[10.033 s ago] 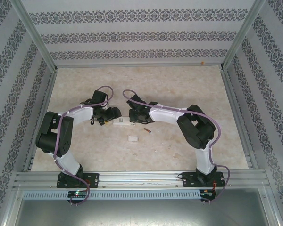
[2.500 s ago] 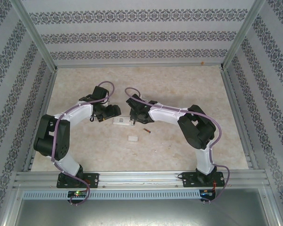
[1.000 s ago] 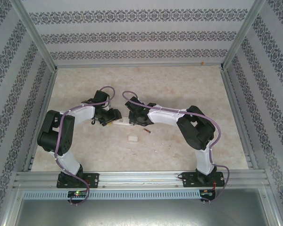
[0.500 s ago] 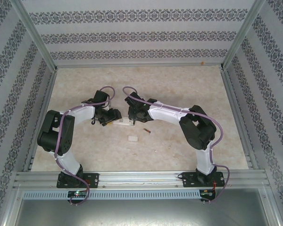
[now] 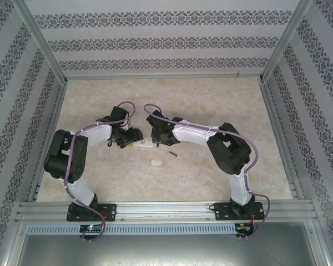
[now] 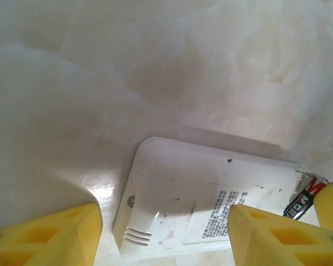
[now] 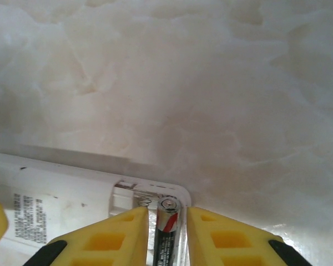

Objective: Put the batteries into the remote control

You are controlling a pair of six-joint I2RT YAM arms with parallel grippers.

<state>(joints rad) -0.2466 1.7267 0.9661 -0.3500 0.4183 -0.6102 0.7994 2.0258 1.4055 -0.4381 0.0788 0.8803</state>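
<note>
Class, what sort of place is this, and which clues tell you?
Probably a robot test cell, not a home: an aluminium frame boxes in a marble-look table, wallpapered panels serve as walls, and two arms bolted to the near edge fit a battery into a remote control.

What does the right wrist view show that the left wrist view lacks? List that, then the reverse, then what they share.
Right wrist: the remote's open battery bay with its spring, and the right claw with a finger close on either side of the battery.
Left wrist: the remote's far end with three slots, and the left claw partly open over that end.
Shared: the white remote, its printed label, the battery, the marbled table.
</note>
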